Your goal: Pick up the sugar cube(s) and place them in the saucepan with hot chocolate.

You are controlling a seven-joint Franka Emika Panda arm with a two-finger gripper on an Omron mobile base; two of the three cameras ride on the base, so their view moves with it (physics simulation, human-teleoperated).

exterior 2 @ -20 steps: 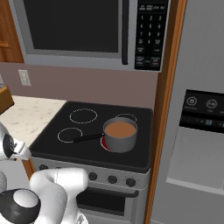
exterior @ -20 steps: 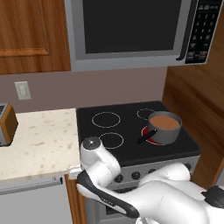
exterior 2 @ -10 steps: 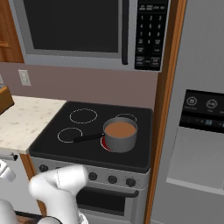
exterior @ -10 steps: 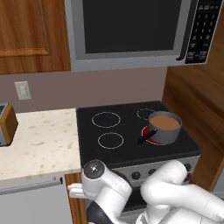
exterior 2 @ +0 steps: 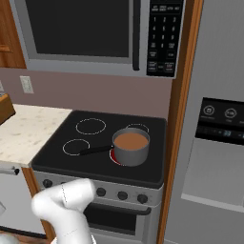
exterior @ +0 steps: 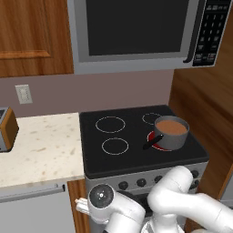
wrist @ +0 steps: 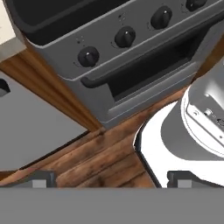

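Note:
The saucepan with hot chocolate (exterior: pixel 172 142) (exterior 2: pixel 130 156) stands on the stove's front right burner, which glows red, and its black handle points left. I cannot make out the sugar cubes among the flecks of the beige countertop (exterior: pixel 41 150). My gripper (wrist: pixel 114 179) hangs low in front of the stove, well below the cooktop. Its two dark fingertips (wrist: pixel 43 178) stand wide apart and open, with nothing between them. Past the gripper lie the stove knobs (wrist: pixel 125 36), the oven door handle (wrist: pixel 144 61) and the wooden floor (wrist: pixel 96 162).
A microwave (exterior: pixel 136 32) hangs above the black cooktop (exterior: pixel 118 132). A toaster (exterior: pixel 7 129) sits at the counter's left end. A grey fridge (exterior 2: pixel 214 143) and a wooden panel (exterior 2: pixel 178 133) close off the stove's right side. A grey appliance front (wrist: pixel 30 131) is left of the oven.
My arm has folded downward: the wrist, which stood at the counter's front edge, has sunk below the stove's control panel. The saucepan and the views have stayed still.

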